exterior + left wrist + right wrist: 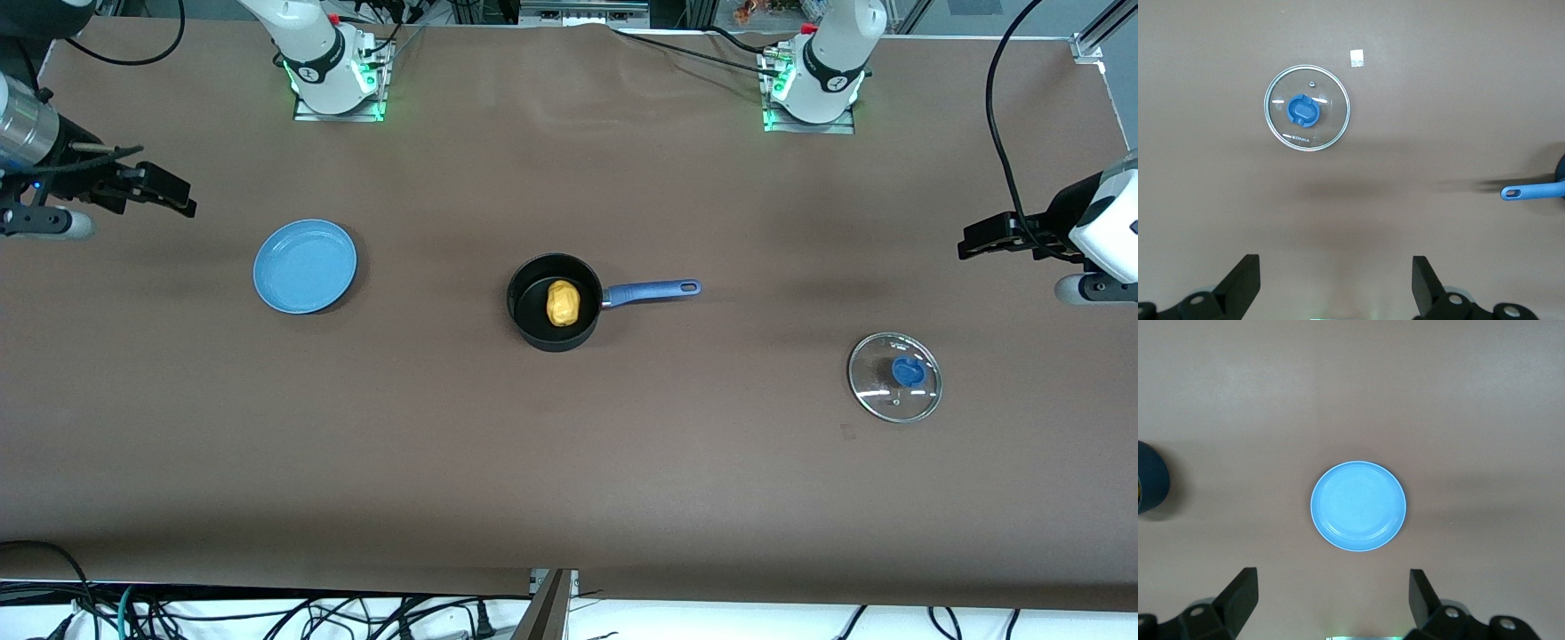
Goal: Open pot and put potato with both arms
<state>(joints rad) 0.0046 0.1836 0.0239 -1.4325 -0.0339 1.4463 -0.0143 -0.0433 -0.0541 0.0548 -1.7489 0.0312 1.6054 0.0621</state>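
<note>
**Lid off, potato in the pot, both arms drawn back**

The glass lid point(894, 377), nearest the front camera, lies flat on the brown table point(569, 480) with its blue knob up, below and just inward of the left gripper point(978, 242), which hangs high over that arm's end of the table. Its fingers point(1239, 283) stand wide apart and hold nothing; the wrist view looks straight down on the lid.

The pot point(553, 302) sits uncovered at mid-table, well apart from both grippers, its blue handle pointing toward the left gripper's end. The potato point(563, 303) rests inside it on the black base.

The right gripper point(169, 197) is raised over its own end of the table, jaws also fully spread and empty, with the light-blue plate point(305, 266) lying bare on the table just inward of it.

By the look of things both steps are finished: pot opened, potato placed. I judge the task essentially complete, so the next move calls for little beyond keeping both arms clear of the pot.
</note>
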